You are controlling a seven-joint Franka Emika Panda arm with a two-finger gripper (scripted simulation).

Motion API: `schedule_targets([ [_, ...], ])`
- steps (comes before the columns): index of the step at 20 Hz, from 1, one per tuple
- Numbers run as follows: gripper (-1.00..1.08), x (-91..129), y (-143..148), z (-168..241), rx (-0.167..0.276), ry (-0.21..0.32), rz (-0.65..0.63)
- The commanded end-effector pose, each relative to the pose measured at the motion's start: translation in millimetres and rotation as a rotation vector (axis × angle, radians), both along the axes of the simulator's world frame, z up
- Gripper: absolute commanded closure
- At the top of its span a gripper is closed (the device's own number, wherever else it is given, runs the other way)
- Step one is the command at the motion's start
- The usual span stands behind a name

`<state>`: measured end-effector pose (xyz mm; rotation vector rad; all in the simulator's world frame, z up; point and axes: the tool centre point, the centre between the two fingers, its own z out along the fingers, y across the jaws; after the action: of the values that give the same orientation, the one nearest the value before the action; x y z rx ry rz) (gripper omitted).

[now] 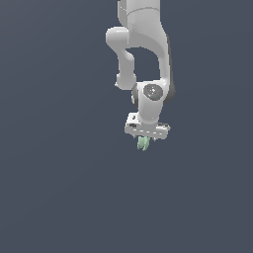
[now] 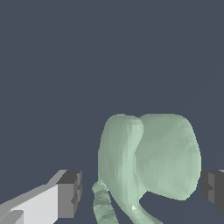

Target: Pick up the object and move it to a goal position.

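Observation:
The object [image 1: 143, 143] is a small pale mint-green lump with rounded lobes, and it hangs just under the white gripper [image 1: 145, 138] in the exterior view. The wrist view shows the object [image 2: 148, 157] large between the two dark-padded fingers [image 2: 70, 194]. One pad touches a lobe. A thin strip of background shows between the other pad and the object's body, where a ribbed stalk reaches toward that pad. The gripper [image 2: 140, 192] looks open around the object. No goal marker shows in either view.
The white arm [image 1: 143, 54] comes down from the top of the exterior view. Everything around it is a plain dark blue-grey background with no edges, shadows or other objects showing.

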<state>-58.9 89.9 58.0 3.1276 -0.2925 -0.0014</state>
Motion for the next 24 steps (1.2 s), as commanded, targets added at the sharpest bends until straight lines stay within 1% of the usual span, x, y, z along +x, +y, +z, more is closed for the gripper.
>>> schedule_targets([
  [1,-0.92,0.2,0.3,-8.5,0.000,-0.001,0.000],
  [5,-0.92,0.8,0.4,-12.7,0.000,-0.001,-0.001],
  [6,1.08,0.8,0.4,-12.7,0.000,-0.001,-0.001],
  [18,1.08,0.9,-0.8,-10.8,0.000,-0.002,-0.002],
  [24,1.08,-0.1,-6.2,4.6,0.000,-0.002,-0.002],
])
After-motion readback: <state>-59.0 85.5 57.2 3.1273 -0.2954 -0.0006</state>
